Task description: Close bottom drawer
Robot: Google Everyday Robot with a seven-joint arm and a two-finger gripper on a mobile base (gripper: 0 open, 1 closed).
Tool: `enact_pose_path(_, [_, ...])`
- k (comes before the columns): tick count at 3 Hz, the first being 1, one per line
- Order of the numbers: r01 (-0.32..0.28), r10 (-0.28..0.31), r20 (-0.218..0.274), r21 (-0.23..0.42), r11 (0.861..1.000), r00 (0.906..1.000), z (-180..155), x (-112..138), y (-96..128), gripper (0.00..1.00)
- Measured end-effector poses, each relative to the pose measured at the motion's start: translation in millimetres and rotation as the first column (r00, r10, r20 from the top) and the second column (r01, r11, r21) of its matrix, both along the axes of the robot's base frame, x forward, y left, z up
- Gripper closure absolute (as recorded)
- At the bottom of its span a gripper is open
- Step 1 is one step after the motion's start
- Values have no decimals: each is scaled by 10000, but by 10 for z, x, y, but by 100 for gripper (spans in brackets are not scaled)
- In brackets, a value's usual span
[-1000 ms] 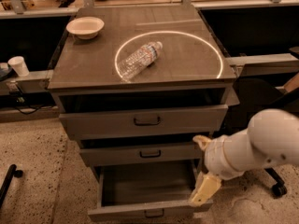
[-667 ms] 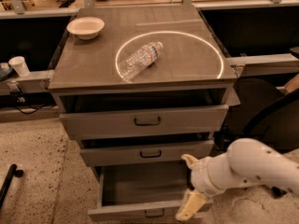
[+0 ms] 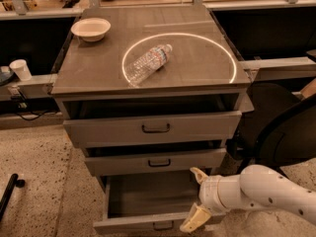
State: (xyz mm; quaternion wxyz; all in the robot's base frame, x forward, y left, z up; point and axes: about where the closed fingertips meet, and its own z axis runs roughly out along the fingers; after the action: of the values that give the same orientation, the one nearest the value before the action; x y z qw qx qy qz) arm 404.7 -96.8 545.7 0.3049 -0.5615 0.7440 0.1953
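The bottom drawer (image 3: 129, 225) is pulled far out of the grey cabinet, its slim front panel with a small dark bar handle (image 3: 163, 226) near the lower edge of the view. Its inside (image 3: 148, 194) looks empty. My gripper (image 3: 195, 197) is open at the drawer's right end. One cream fingertip (image 3: 198, 174) is over the right side of the drawer, the other (image 3: 194, 219) is by the right end of the front panel. The white arm (image 3: 266, 191) comes in from the lower right.
The top drawer (image 3: 153, 128) and middle drawer (image 3: 158, 162) stand slightly open. A plastic bottle (image 3: 147, 63) and a white bowl (image 3: 91, 28) lie on the cabinet top. A black office chair (image 3: 281, 127) stands right; a white cup (image 3: 20, 69) and a black bar (image 3: 9, 191) are left.
My arm has moved left and down, bringing the gripper from beside the cabinet's right side to the right end of the bottom drawer's front. The drawer has not moved.
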Motion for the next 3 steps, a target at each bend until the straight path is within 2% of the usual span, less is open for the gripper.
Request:
enact_pose_path(1, [-1215,1218,372,-105,9925,9919,64,-25,211,0])
enact_pose_path(2, [-2265,2301,692,-559,9724,9707,-484,12,509,0])
enact_pose_path(3, [-3041,3151,1027,-1103,9462,9435,-1230,-20,735,0])
